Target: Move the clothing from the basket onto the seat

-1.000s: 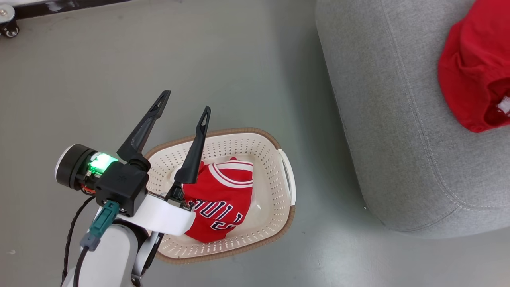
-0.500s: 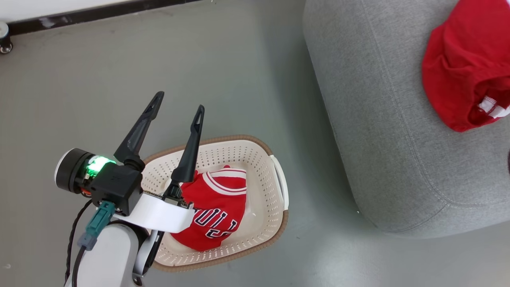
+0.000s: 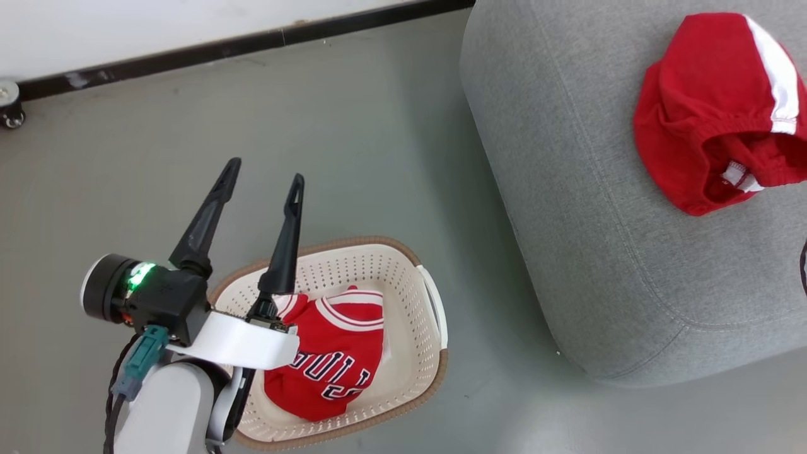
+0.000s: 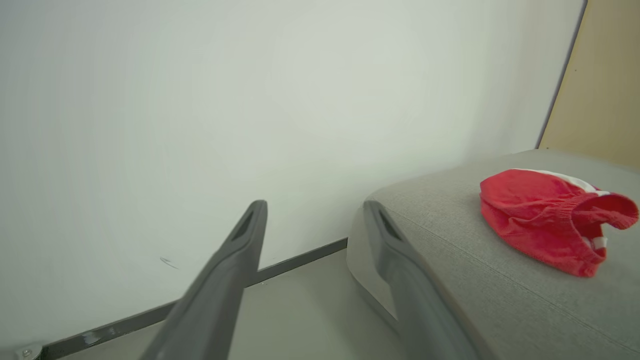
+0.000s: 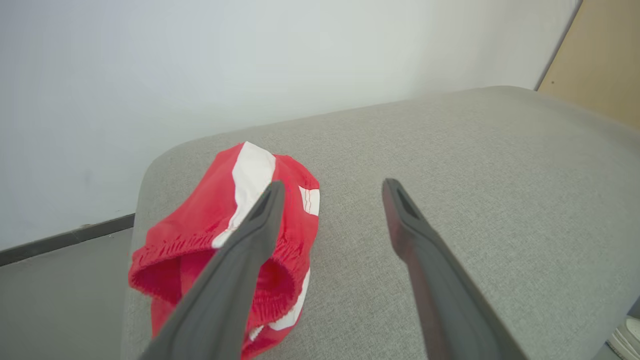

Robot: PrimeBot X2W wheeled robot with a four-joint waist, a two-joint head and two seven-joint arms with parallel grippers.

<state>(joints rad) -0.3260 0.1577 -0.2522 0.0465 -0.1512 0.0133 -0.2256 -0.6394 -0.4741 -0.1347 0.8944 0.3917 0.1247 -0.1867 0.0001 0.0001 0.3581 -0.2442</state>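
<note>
Red shorts (image 3: pixel 700 107) lie by the grey seat's (image 3: pixel 567 252) wall-side edge, red jersey (image 3: pixel 328 372) in the basket (image 3: pixel 403 271) (left gripper (image 3: pixel 265 171) and right gripper (image 5: pixel 333 184) spread open, empty).

Red shorts (image 3: pixel 693 107), white stripe — grey seat (image 3: pixel 567 221); cream perforated basket (image 3: pixel 403 277) — red jersey (image 3: pixel 334 359).

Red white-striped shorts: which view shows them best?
Head view: the red white-striped shorts lie whole, uncovered, on the grey fabric seat. Right wrist view: close, partly behind the right gripper's jaw. Left wrist view: whole, from the side, farther off.
</note>
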